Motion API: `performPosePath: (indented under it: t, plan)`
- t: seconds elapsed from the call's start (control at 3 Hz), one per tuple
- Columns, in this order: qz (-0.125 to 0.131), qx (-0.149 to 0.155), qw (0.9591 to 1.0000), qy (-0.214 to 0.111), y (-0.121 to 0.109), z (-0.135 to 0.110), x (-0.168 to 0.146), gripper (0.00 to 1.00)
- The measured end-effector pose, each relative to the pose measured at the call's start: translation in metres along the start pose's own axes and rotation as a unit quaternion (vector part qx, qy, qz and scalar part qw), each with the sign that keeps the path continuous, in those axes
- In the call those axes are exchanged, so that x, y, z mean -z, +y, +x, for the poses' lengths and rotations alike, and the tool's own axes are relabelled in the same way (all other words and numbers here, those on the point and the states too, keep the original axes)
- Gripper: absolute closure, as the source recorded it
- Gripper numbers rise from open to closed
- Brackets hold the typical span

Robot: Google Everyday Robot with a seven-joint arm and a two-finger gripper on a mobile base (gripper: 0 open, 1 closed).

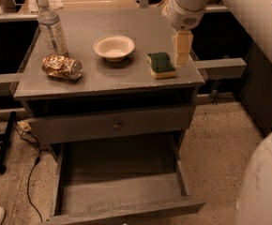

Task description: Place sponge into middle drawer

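Observation:
The sponge (160, 64) lies on the cabinet top near its right edge, dark green scrub face up over pale yellow foam. My gripper (182, 49) hangs from the white arm just to the right of the sponge, close beside it and well above the top. It holds nothing that I can see. The middle drawer (122, 184) is pulled out below, at the bottom of the view. Its flat grey floor is bare.
A white bowl (114, 47), a crushed can (62, 66) and a plastic water bottle (52, 27) stand on the cabinet top (126, 81). A closed drawer front with a round knob (117, 124) sits above the open drawer. Cables (30, 172) lie on the floor at left.

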State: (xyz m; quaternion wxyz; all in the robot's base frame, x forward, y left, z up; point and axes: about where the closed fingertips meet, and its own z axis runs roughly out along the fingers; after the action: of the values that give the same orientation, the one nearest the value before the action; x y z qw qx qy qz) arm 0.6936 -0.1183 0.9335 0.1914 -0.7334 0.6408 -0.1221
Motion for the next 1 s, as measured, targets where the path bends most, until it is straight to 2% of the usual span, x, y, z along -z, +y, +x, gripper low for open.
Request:
performPosePath:
  t: [0.33, 0.67, 1.0]
  plan:
    - [-0.004, 0.012, 0.9999, -0.001, -0.013, 0.0, -0.015, 0.0]
    - [-0.039, 0.037, 0.9985, -0.006, -0.01, -0.005, -0.038, 0.0]
    - [-0.077, 0.066, 0.9948, -0.007, -0.003, -0.004, -0.054, 0.0]
